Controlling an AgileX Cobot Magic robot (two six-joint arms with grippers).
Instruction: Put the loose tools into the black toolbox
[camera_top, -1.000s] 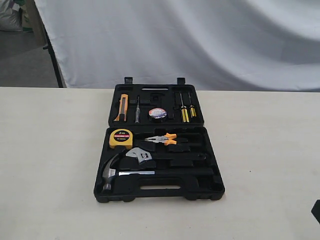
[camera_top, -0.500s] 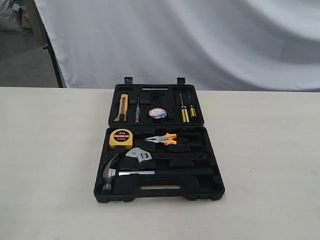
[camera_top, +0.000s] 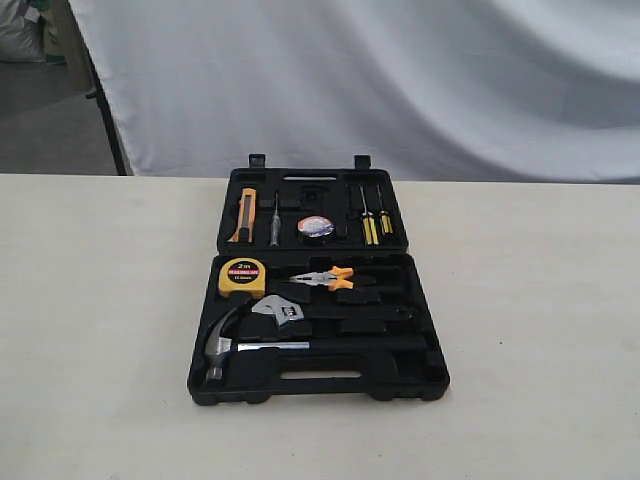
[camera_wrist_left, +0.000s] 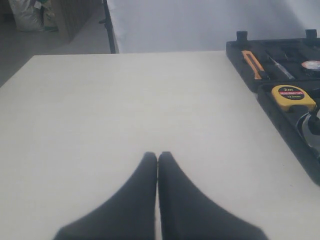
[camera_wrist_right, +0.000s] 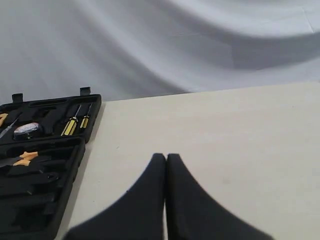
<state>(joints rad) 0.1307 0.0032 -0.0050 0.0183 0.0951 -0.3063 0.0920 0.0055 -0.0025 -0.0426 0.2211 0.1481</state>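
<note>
The black toolbox (camera_top: 420, 380) lies open flat in the middle of the table. In its near half rest the claw hammer (camera_top: 250, 346) and the adjustable wrench (camera_top: 285, 311). The small black tape roll (camera_top: 315, 227) sits in the far half. The toolbox (camera_wrist_left: 280, 117) also shows at one edge of the left wrist view and the toolbox (camera_wrist_right: 75, 160) at one edge of the right wrist view. My left gripper (camera_wrist_left: 158, 156) is shut and empty over bare table, apart from the case. My right gripper (camera_wrist_right: 166, 157) is likewise shut on nothing. Neither gripper shows in the exterior view.
A yellow tape measure (camera_top: 242, 277) and orange-handled pliers (camera_top: 325, 278) lie in the near half. A utility knife (camera_top: 244, 214) and screwdrivers (camera_top: 370, 222) fill the far half. A white cloth (camera_top: 400, 80) hangs behind the table.
A dark shape at the lower right edge of the exterior view one second ago has gone out of view. The tools and case have not moved.
</note>
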